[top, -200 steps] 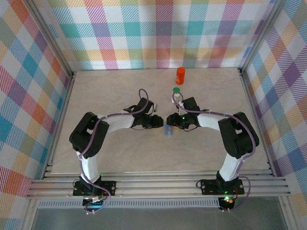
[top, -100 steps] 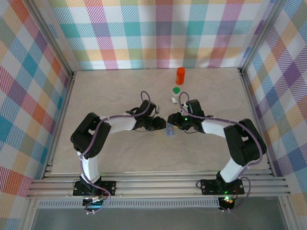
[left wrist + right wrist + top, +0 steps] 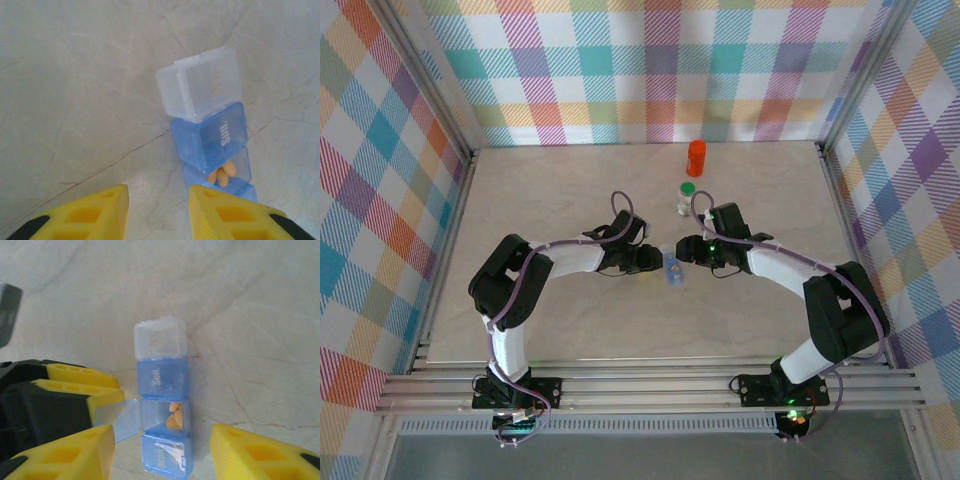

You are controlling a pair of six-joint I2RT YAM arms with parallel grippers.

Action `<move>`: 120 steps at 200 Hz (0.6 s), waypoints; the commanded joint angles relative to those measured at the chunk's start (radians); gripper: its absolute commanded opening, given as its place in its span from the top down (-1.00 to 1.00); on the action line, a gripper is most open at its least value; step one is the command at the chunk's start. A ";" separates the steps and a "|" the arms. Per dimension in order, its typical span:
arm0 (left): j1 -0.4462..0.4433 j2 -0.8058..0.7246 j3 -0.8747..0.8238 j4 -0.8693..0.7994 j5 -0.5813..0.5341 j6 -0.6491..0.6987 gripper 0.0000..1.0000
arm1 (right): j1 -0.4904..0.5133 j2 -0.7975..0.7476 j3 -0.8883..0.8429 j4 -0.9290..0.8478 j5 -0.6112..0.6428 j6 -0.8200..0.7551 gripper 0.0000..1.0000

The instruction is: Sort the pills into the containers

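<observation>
The flat blue box [image 3: 164,407] lies on the table as a strip of compartments. One lid [image 3: 123,420] is swung open, and orange pills [image 3: 173,416] lie inside that compartment. My right gripper [image 3: 162,452] is open, its yellow fingers either side of the "Mon" end without touching it. My left gripper [image 3: 159,210] is slightly open over bare table, its right finger [image 3: 235,215] just short of the box [image 3: 212,135] and the pills [image 3: 222,174]. From above, both grippers [image 3: 658,262] [image 3: 682,250] meet at the box [image 3: 672,271]. The orange bottle [image 3: 696,158] and the green-capped bottle [image 3: 687,195] stand farther back.
The marbled beige table [image 3: 570,190] is ringed by plaid walls with metal posts. The left gripper's fingers [image 3: 75,385] show at the left of the right wrist view, close to the open lid. The box's far end is a clear compartment [image 3: 200,85].
The right arm's elbow has swung out to the right, and its jaws have widened. The left jaws have parted a little. The box has stayed in place.
</observation>
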 commanded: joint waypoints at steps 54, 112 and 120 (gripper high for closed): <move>0.053 0.017 0.108 0.014 0.014 -0.020 -0.35 | 0.059 0.054 0.167 -0.239 0.047 -0.227 -0.26; 0.052 0.141 0.185 0.020 0.023 -0.038 -0.34 | 0.128 0.100 0.225 -0.286 0.112 -0.279 -0.39; 0.052 0.150 0.187 0.020 0.022 -0.037 -0.33 | 0.135 0.106 0.229 -0.288 0.131 -0.283 -0.39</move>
